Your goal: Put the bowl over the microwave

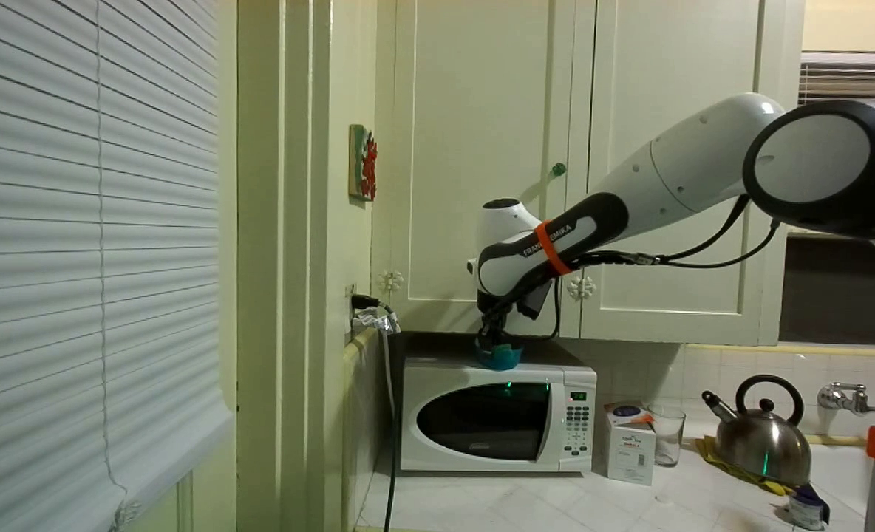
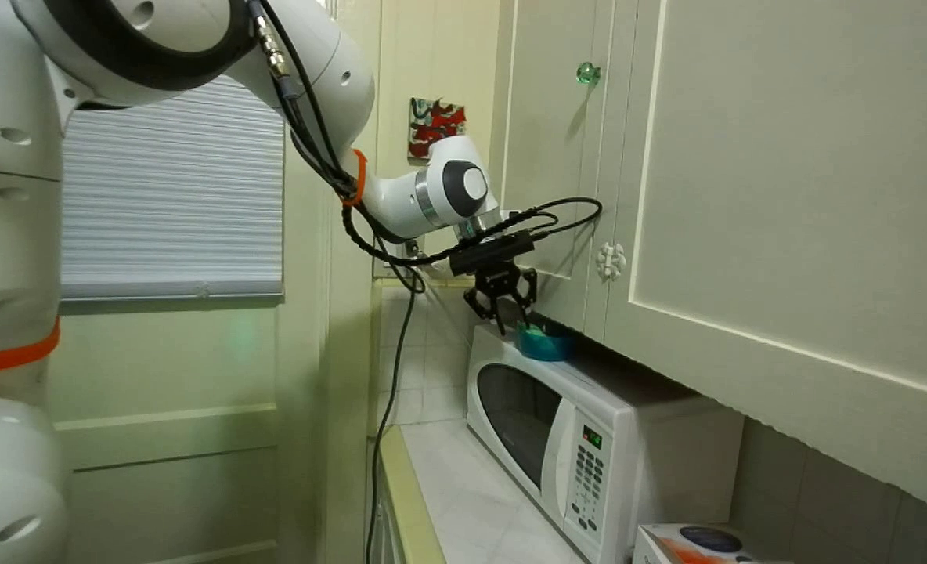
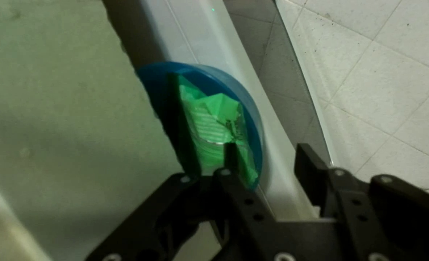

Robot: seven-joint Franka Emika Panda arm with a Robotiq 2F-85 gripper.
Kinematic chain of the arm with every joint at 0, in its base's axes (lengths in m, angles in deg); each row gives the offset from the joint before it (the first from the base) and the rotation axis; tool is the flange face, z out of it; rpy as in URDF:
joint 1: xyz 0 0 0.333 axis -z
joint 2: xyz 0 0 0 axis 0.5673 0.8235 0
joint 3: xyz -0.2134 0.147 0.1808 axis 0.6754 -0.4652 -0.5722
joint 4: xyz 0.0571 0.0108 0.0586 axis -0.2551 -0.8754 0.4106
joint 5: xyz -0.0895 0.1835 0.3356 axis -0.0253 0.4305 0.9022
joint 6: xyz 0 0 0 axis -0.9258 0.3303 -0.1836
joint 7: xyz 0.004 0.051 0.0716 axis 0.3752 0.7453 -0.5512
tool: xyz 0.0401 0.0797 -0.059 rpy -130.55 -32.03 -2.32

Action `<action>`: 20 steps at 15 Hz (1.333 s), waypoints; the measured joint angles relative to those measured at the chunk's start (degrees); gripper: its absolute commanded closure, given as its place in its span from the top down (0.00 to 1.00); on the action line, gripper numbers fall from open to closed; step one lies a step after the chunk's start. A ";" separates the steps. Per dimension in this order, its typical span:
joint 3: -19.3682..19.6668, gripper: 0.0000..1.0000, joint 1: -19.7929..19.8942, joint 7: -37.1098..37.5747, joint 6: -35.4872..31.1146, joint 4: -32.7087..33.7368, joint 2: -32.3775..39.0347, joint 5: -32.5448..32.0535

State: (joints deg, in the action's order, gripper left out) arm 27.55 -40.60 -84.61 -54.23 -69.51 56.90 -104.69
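The teal bowl (image 1: 500, 357) rests upright on the front part of the white microwave's top (image 1: 482, 425). In an exterior view the bowl (image 2: 543, 346) stands near the top's front edge of the microwave (image 2: 675, 454). In the wrist view the bowl (image 3: 214, 79) holds a crumpled green packet (image 3: 214, 123); its left part is hidden by the cabinet. My gripper (image 2: 513, 324) points down at the bowl. In the wrist view the gripper (image 3: 265, 156) is open, with one finger over the bowl's inside and the other outside its rim, with a gap between.
White wall cabinets (image 1: 489, 148) hang low over the microwave's rear, close beside the gripper. A white box (image 1: 631, 447), a glass (image 1: 668, 436) and a metal kettle (image 1: 764, 440) stand right of it. A black cord (image 1: 395, 414) hangs at its left.
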 measured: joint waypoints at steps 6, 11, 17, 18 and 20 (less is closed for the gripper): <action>-1.28 1.00 -0.10 0.00 0.54 -0.59 -1.67 -0.19; -3.15 1.00 -0.45 -0.67 1.86 -5.52 -9.75 -1.68; -3.44 1.00 -0.90 -1.35 12.33 -12.54 -19.44 0.06; -3.44 1.00 -0.82 -0.33 14.02 -13.49 -20.33 0.06; -3.47 1.00 -0.55 2.21 18.38 -15.09 -21.52 -0.08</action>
State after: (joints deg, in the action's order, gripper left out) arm 24.07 -41.15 -82.40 -35.85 -84.60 35.38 -104.78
